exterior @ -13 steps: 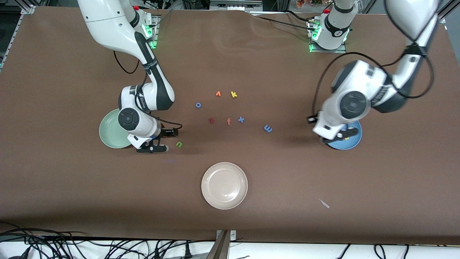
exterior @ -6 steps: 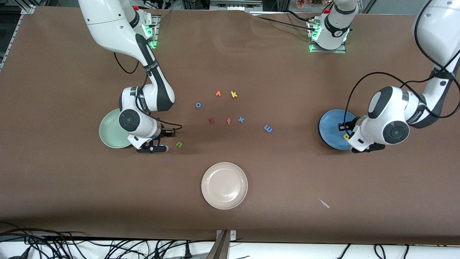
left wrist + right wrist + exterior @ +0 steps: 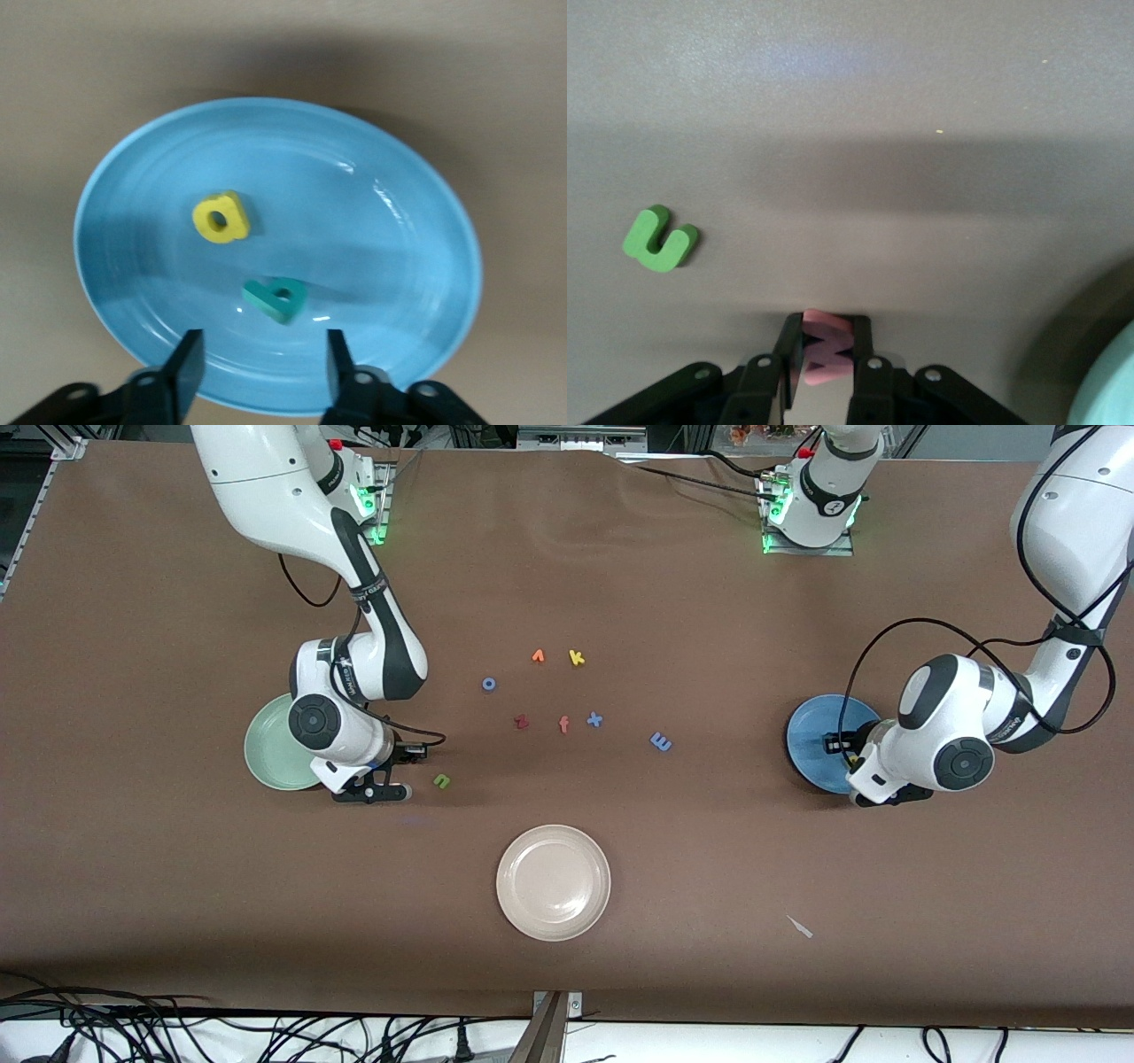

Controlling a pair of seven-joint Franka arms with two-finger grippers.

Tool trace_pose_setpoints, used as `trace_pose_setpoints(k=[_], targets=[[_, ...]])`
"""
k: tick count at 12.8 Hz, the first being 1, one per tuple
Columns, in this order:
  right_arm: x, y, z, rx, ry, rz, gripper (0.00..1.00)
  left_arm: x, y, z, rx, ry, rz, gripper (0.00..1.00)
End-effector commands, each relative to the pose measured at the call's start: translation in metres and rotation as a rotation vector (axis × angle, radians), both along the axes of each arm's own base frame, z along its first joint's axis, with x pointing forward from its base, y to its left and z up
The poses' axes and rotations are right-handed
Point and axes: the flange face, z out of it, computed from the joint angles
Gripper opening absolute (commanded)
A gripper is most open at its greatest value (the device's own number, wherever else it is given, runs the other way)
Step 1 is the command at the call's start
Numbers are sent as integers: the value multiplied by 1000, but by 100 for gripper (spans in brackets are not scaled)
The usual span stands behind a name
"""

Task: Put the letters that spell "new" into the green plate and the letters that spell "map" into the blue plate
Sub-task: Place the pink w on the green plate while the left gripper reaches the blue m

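The right end effector [image 3: 826, 350] is clenching the tiny pinkish-red foam w [image 3: 822, 345] low over the brown counter [image 3: 709, 886], beside the pale mint-green round plate [image 3: 266, 757]. The small green foam n [image 3: 441, 780] is lying near it. The left end effector [image 3: 260, 359] is hanging released over the medium-blue round plate [image 3: 407, 266], where the yellow foam a [image 3: 221, 218] and teal foam p [image 3: 276, 298] are lying. The letters are probably light and soft, so pinching across their flat sides seems best. The counter is giving wide room.
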Motion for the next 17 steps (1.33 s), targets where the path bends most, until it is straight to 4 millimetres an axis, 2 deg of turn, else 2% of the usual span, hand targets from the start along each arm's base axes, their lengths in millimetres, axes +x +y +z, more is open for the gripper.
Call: trace_pose_setpoints(k=[1,2,4,6,7,8,11,13,16,17], targets=[[11,-3,21,14,2,4,5,0,-61,57,63,-66,52,100],[21,-20,34,-1,30,-10,5,-4,-93,71,74,-92,107,100],[24,-34,52,-2,75,8,5,-16,-157,88,98,-129,211,100],[22,-59,66,1,72,31,5,-24,-224,87,96,-178,301,100],[20,-74,70,6,73,57,5,-25,-249,84,76,-224,382,100],[18,-90,72,7,75,77,5,-23,-263,75,69,-260,489,99],[1,-127,71,21,57,121,5,-29,-301,38,72,-313,625,95],[-20,-143,68,29,-7,129,5,-34,-308,4,114,-327,676,95],[-46,-160,47,9,-100,135,8,-41,-312,-12,142,-311,695,88],[-47,-160,47,10,-98,133,29,-43,-313,-26,143,-292,690,86]])
